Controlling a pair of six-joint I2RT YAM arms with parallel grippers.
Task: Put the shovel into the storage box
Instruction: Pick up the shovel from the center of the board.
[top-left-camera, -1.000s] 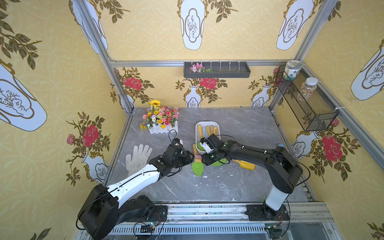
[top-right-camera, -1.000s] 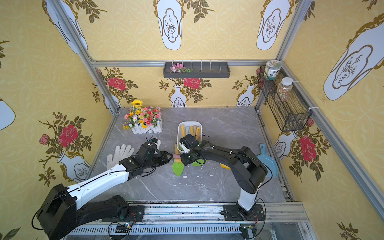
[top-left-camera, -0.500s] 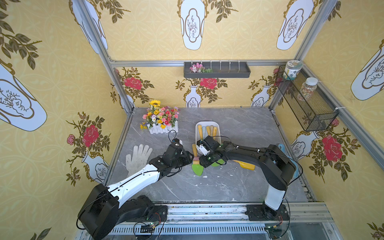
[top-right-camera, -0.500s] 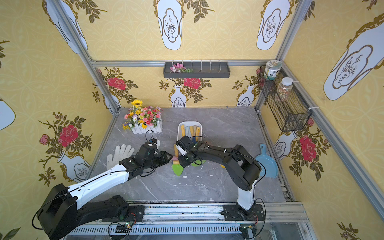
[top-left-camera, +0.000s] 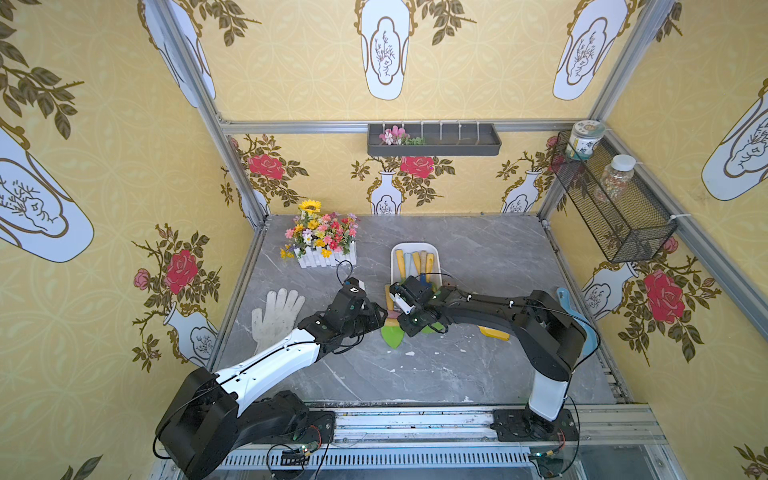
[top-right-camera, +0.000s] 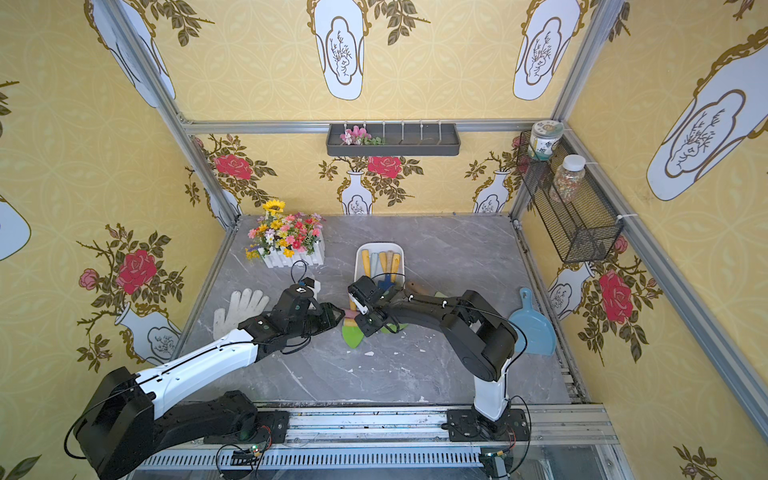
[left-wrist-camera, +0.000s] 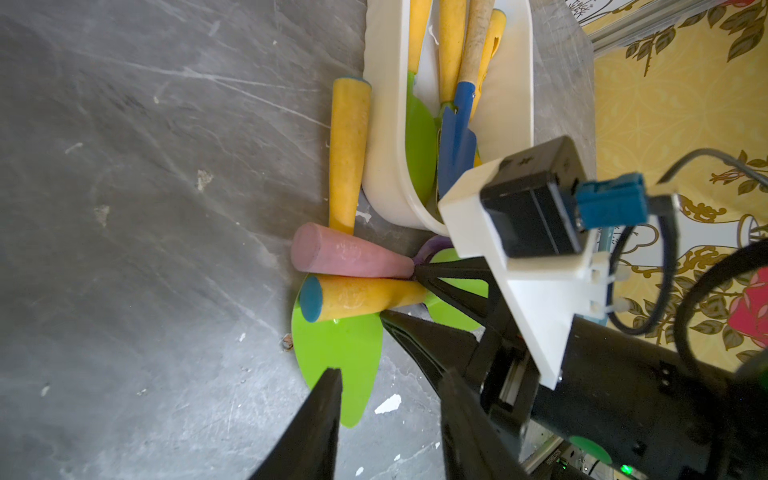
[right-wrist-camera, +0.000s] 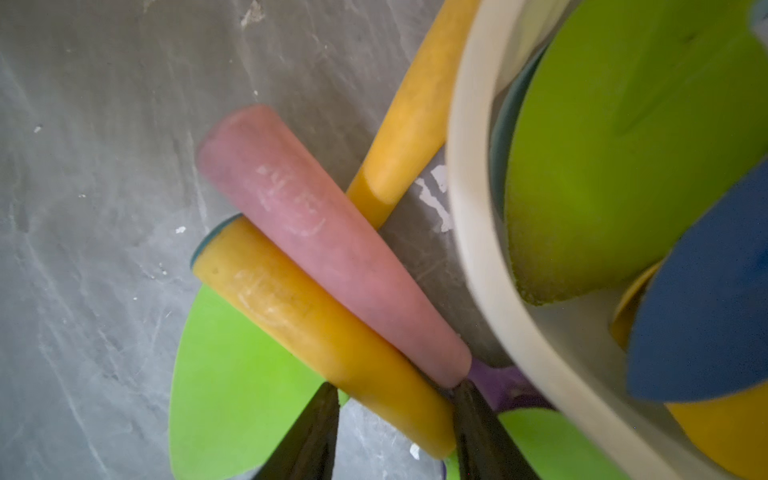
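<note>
The white storage box (top-left-camera: 394, 266) stands mid-table and holds several shovels. Just in front of it, three more shovels lie crossed on the table. One has a yellow handle with a blue end cap (right-wrist-camera: 316, 324) and rests across a green blade (left-wrist-camera: 336, 361). A pink handle (right-wrist-camera: 324, 232) lies against it. My right gripper (right-wrist-camera: 392, 390) is closing on the narrow end of that yellow handle, with one finger wedged between it and the pink handle. My left gripper (left-wrist-camera: 390, 390) is open and holds nothing. It hovers over the green blade's tip, facing the right gripper (top-left-camera: 398, 319).
A third yellow-handled shovel (left-wrist-camera: 349, 153) lies along the box's outer wall. A white glove (top-left-camera: 276, 316) lies at the left and a flower box (top-left-camera: 322, 245) at the back left. A blue dustpan (top-right-camera: 534, 328) rests by the right wall, below a wire basket (top-left-camera: 615, 208).
My right gripper has stayed at the crossed handles and its jaws have narrowed onto the yellow handle. The left arm has stayed put.
</note>
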